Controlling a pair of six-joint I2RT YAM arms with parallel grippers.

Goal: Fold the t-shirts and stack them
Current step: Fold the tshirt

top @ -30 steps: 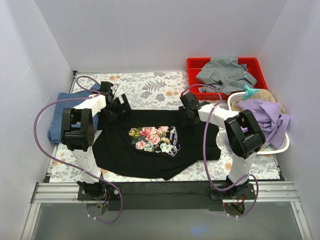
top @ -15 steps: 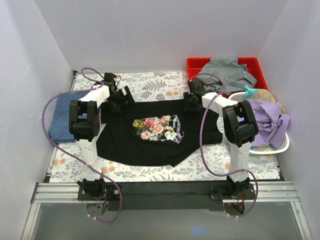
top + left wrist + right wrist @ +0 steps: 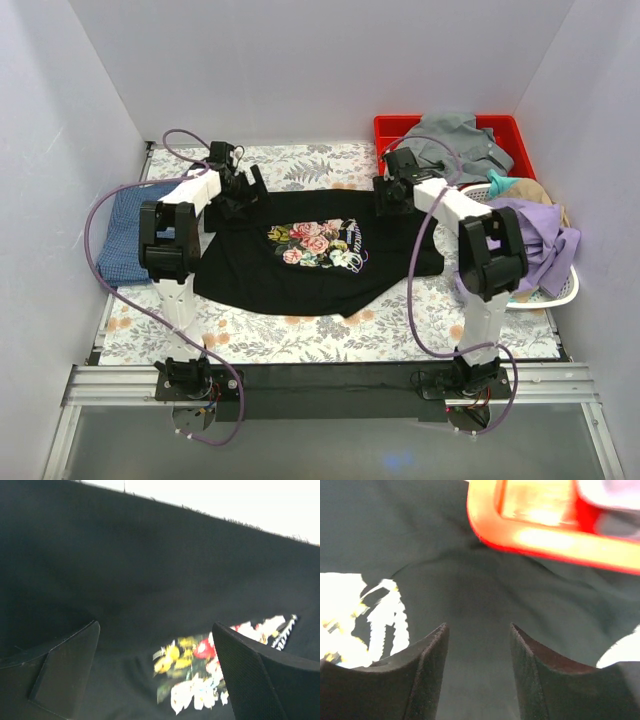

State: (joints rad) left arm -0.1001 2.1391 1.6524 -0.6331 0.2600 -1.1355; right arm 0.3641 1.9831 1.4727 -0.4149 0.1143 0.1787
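Floral table cover [image 3: 300,340] at near edge: shows more bare strip than a second ago — black t-shirt [image 3: 300,285] drawn toward far wall, laid flatter. Reads as spreading finished, folding not begun. Lies mid-table, print up, long axis left to right; collar end not discernible. Left gripper [image 3: 155,626] at far left corner: jaws wide, pinching nothing. Right gripper [image 3: 477,627] at far right: part-spread, nothing between. Blue t-shirt [image 3: 115,240] well left, apart.

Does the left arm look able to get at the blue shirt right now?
Probably yes. The blue shirt lies uncovered beside the left arm, nothing on it, and the left claw is open over the black shirt, holding nothing.
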